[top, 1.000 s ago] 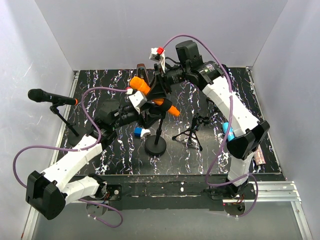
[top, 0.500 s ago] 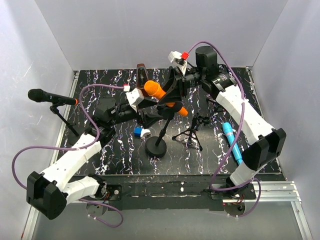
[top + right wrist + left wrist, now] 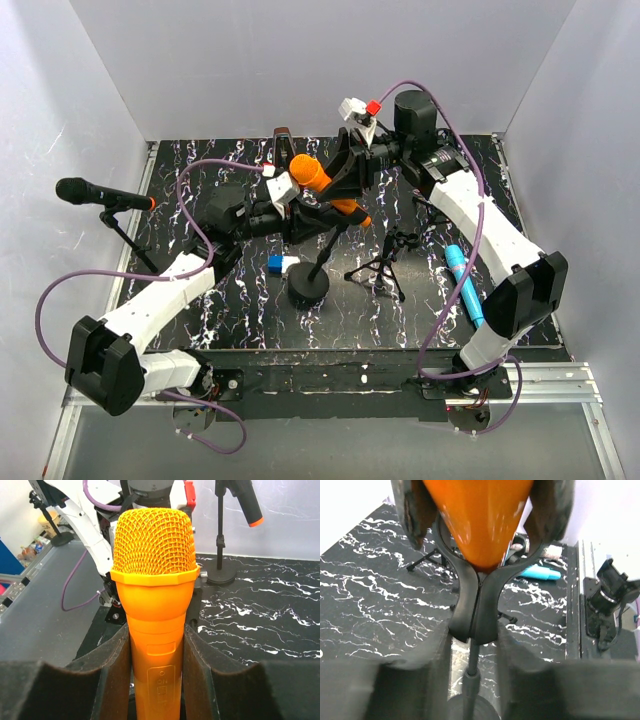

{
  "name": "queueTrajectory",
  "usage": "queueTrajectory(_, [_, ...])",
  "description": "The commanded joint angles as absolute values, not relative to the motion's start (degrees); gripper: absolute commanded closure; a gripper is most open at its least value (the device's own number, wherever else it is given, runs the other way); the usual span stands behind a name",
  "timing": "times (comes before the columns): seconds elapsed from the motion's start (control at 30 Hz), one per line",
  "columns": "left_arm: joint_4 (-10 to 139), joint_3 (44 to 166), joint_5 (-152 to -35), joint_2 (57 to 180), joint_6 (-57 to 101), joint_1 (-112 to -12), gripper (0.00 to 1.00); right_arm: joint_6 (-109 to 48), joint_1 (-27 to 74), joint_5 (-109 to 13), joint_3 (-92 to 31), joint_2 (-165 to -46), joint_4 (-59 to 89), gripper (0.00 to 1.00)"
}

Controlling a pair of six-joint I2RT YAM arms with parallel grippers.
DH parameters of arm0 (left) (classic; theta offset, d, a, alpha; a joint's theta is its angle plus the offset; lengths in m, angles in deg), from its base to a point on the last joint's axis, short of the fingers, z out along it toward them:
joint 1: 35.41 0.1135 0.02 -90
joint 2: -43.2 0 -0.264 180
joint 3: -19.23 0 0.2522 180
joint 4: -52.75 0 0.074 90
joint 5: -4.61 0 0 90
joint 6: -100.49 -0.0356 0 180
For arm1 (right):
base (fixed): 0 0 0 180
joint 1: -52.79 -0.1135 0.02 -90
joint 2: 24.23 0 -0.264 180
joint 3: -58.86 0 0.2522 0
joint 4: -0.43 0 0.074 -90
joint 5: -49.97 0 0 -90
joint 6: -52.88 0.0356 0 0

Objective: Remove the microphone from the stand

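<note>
Orange microphone (image 3: 152, 555) sits in the stand clip (image 3: 476, 605), right gripper (image 3: 156, 652) clamped on its body, left gripper (image 3: 472, 647) straddling the clip, grip unclear; brace the clip and pull straight along the mic's axis.

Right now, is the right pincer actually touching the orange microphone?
Touching. The right wrist view shows the pads of the right pincer pressed against both sides of the orange microphone, with no gap.

Microphone (image 3: 152, 630): smooth, glossy orange plastic body; head of orange wire mesh. Clip (image 3: 474, 607) under microphone: matt black plastic. Table (image 3: 250, 322): black, white-veined, slight sheen.
</note>
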State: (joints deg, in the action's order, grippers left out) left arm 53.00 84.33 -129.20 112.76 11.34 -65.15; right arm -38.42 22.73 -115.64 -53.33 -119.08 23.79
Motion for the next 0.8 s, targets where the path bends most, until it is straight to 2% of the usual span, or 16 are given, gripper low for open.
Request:
queueTrajectory(0.0, [51.9,87.9,-128.3,112.3,7.2,-64.9,0.96,-36.3,22.4,-116.1,-51.8,-117.5,18.5,0.99])
queueTrajectory(0.03, [52.4,87.9,-128.6,112.2,6.5,-64.9,1.00,-35.9,22.4,-115.9,-51.5,-117.4,18.1,0.99])
queueTrajectory(0.23, [54.6,87.0,-130.0,111.4,5.7,-64.9,1.00,-33.8,22.5,-114.0,-52.2,-117.2,15.8,0.99])
queueTrajectory(0.53, [55.5,85.1,-128.7,111.0,6.2,-64.4,1.00,-29.2,21.9,-110.7,-82.3,-126.3,19.9,0.99])
queueTrajectory(0.7, [56.5,84.8,-126.5,110.9,6.8,-64.1,0.98,-30.7,21.3,-104.9,-87.2,-127.6,20.3,0.99])
queueTrajectory(0.77, [57.5,85.5,-124.9,110.2,7.4,-64.1,0.53,-31.6,21.8,-97.0,-83.0,-124.4,21.0,0.99])
